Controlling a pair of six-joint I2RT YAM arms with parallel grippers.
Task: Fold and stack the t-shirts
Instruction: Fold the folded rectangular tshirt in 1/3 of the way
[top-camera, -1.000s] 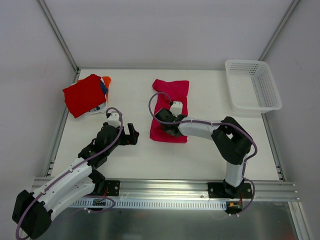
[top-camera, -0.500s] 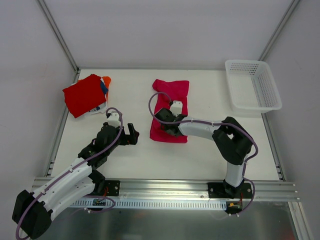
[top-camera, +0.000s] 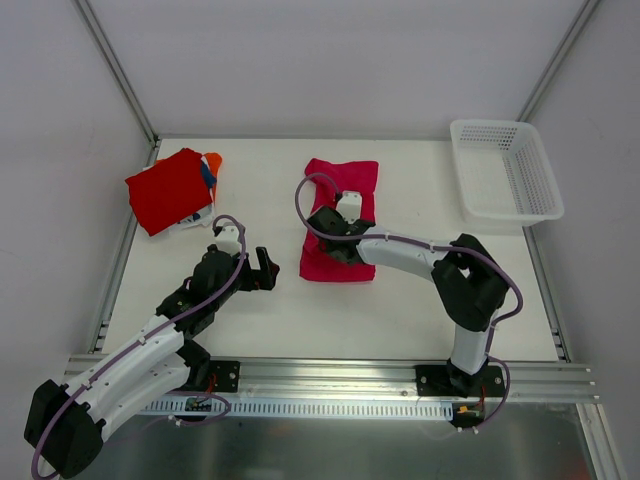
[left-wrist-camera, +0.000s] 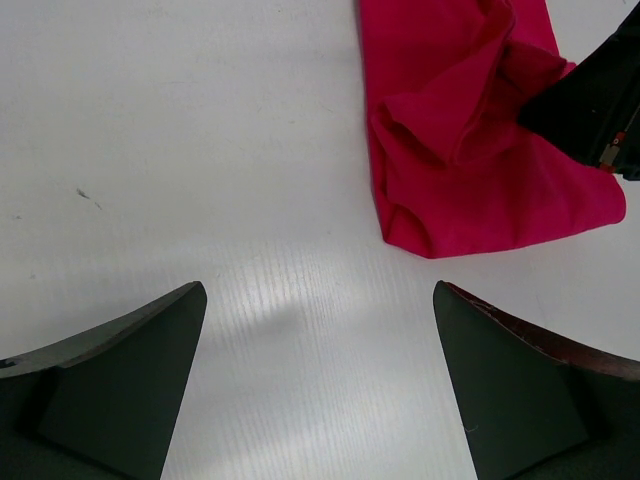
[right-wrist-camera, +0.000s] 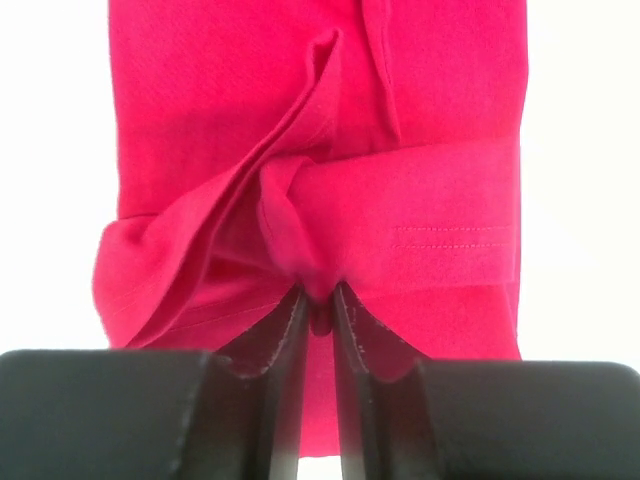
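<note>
The right pincer (right-wrist-camera: 318, 300) is nearly closed, its two fingers nipping a bunched ridge of the magenta-pink t-shirt (right-wrist-camera: 300, 110) where several layers gather into a knot of folds. The shirt lies mid-way across the white counter (top-camera: 400, 300) as a long, half-folded strip. Its far end is spread flat and the arm reaches across its near half.

The bite looks shallow and takes in an uneven wad. I judge the main risk to be that a pull lifts only the top layers, so the lower ones slide out and the fold comes apart. The whole shirt could also drag across the counter instead of turning over. A crooked carry would leave a skewed square that sits badly on the others.

The left pincer (left-wrist-camera: 318, 300) hangs wide open and empty near the shirt's left near corner, apart from it, so nothing anchors the cloth. The red t-shirt (top-camera: 168, 190) lies folded at the far left, with an orange t-shirt (top-camera: 213, 160) peeking out beside it. The mesh basket (top-camera: 505, 170) stands at the far right.
</note>
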